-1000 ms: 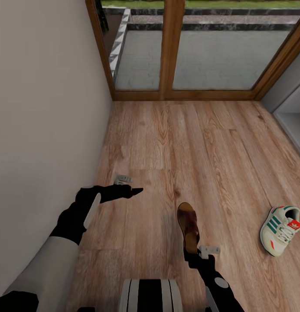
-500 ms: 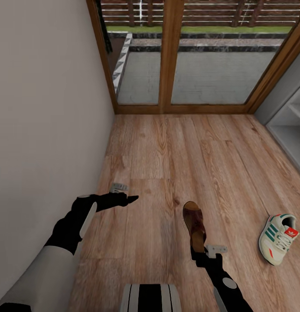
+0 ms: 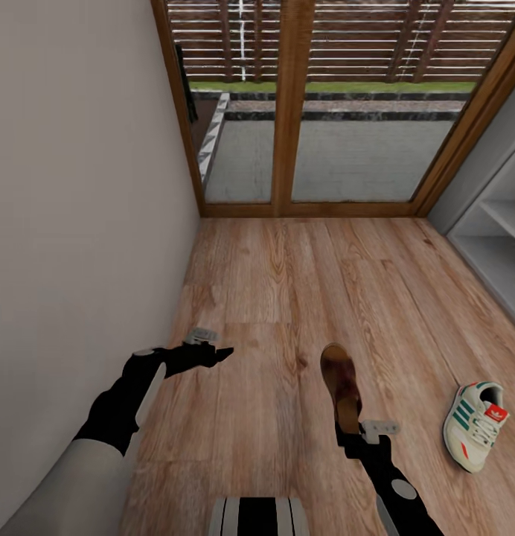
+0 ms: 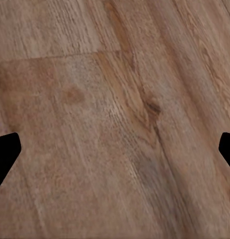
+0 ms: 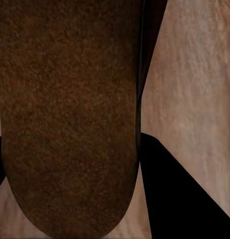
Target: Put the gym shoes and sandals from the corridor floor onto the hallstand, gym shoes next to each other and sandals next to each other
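The left arm reaches forward on the robot's left side, its forearm sleeved white then black, and the left gripper [image 3: 222,352] points inward to the right with nothing between its fingers; in the left wrist view the two dark fingertips [image 4: 5,154] stand far apart at opposite edges. The right arm extends forward from low on the robot's right side, and the right gripper [image 3: 348,432] is closed on the heel end of a sandal [image 3: 341,385], whose brown sole lies across the right wrist view beside one dark finger [image 5: 179,199].
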Robot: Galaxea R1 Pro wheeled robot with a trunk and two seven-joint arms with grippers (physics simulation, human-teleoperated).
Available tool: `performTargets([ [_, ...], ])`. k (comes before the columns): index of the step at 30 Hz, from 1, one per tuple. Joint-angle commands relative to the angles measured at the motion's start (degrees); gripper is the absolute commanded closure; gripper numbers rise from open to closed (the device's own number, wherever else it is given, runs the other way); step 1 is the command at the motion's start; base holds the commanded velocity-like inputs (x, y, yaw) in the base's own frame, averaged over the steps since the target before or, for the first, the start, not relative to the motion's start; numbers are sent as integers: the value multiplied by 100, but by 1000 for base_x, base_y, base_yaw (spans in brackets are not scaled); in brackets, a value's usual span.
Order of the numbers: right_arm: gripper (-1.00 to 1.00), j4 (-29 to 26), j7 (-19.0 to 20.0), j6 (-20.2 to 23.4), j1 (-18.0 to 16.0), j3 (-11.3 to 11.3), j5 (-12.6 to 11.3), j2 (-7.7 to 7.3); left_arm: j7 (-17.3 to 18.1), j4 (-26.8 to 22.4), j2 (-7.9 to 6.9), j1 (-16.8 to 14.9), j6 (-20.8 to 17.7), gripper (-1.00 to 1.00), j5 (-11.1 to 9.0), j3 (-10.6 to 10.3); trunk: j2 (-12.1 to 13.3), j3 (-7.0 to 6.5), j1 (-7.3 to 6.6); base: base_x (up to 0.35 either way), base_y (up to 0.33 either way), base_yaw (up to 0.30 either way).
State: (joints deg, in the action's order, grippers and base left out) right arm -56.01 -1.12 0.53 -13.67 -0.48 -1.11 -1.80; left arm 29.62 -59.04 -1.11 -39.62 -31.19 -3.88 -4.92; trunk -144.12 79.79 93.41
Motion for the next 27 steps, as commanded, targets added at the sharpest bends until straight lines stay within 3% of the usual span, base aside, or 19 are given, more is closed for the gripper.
performTargets([
  [1, 100, 1, -14, -46, 3, 4, -31, -4, -75, -4, -4, 18, 60, -100, -34, -9, 0, -28, -3, 0, 0, 0],
  [5, 100, 319, -19, -729, 275, -2, -29, -16, -661, -2, 10, 330, 357, -100, -19, -24, 6, -153, -13, 0, 0, 0],
  [8, 100, 590, -20, -1011, 360, -6, -31, -107, -758, -2, 16, 498, 481, -100, -17, -24, 10, -246, -21, 0, 0, 0],
  [11, 100, 961, -24, -1395, 396, -5, -39, -211, -890, 43, 19, 705, 988, -100, -25, -15, 14, -340, -29, 0, 0, 0],
  [16, 100, 1274, -30, -1702, 407, -5, -48, -244, -1338, 197, 15, 934, 1351, -100, -32, -12, 20, -496, -42, 0, 0, 0],
  [19, 100, 1337, -34, -1738, 408, -5, -51, -247, -1427, 254, 16, 1010, 1471, -100, -29, -12, 24, -589, -49, 0, 0, 0],
  [24, 100, 1486, -37, -1796, 421, -10, -56, -256, -1519, 668, 30, 1131, 2069, -100, -23, -15, 31, -745, -62, 0, 0, 0],
  [27, 100, 1498, -37, -1800, 436, -9, -56, -256, -1527, 768, 24, 1140, 2122, -100, -24, -11, 35, -838, -70, 0, 0, 0],
])
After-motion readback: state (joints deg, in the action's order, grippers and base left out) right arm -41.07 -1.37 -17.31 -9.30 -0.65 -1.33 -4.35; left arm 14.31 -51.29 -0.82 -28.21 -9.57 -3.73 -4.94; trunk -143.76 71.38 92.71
